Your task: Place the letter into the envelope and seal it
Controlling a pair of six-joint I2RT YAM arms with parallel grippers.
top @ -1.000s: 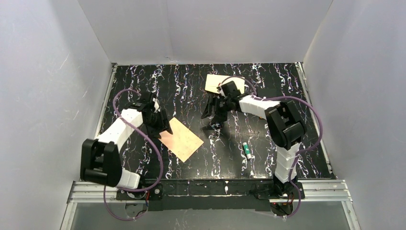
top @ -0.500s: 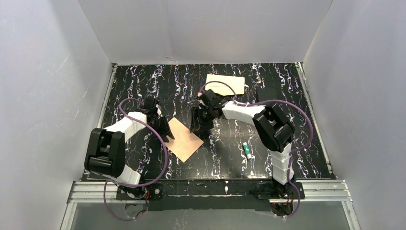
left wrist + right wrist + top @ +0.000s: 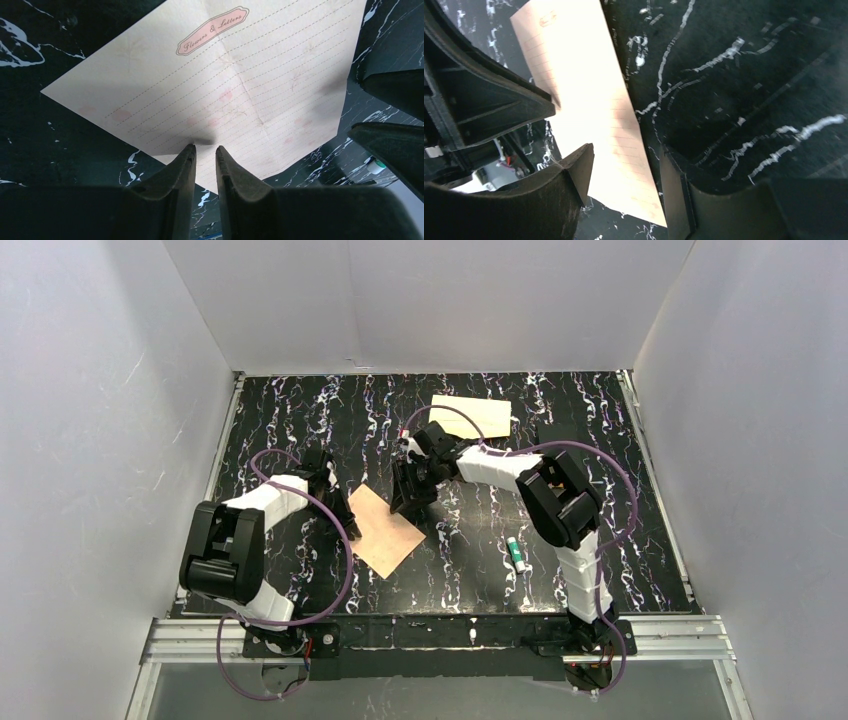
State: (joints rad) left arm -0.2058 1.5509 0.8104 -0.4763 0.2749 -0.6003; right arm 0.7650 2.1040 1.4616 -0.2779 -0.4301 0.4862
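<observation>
The letter point(image 3: 386, 533), a near-square lined sheet headed "Flowers & Letters" point(image 3: 240, 85), lies flat on the black marbled table left of centre. My left gripper point(image 3: 349, 524) stands at its left edge. Its fingertips rest on the paper with only a narrow gap between them point(image 3: 206, 149), and the sheet puckers slightly there. My right gripper point(image 3: 410, 502) is open at the letter's far right side, its jaws straddling the sheet's edge point(image 3: 626, 161). The envelope point(image 3: 470, 416), a pale oblong, lies flat at the back, apart from both grippers.
A small green-and-white tube point(image 3: 516, 553) lies to the right of the letter, near the right arm's base. White walls close in the table on three sides. The two grippers face each other closely across the letter.
My right gripper has come from the envelope at the back forward and left to the letter's far right side, narrowing somewhat. My left gripper's jaws have closed to a narrow gap at the letter's edge.
</observation>
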